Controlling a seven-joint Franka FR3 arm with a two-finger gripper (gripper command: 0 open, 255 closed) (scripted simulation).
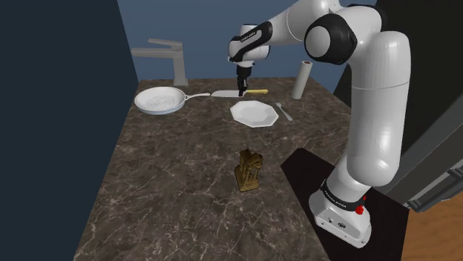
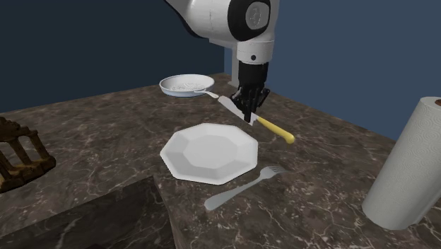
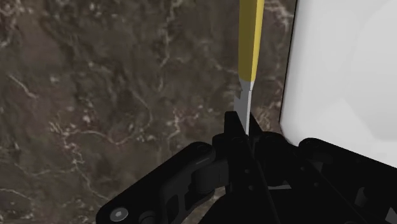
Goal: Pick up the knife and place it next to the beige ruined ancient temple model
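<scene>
Fingers (image 3: pixel 230 137) closed on knife (image 3: pixel 249 38) blade, yellow handle jutting past them

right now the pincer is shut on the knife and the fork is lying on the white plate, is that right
Not quite. The fork lies on the counter beside the white plate, not on it, as the second exterior view shows. The rest stands: the pincer is shut on the knife.

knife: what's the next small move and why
Probably lift it straight up a little: the pincer looks shut on the knife beside its yellow handle, and the plate lies between it and the temple model.
</scene>
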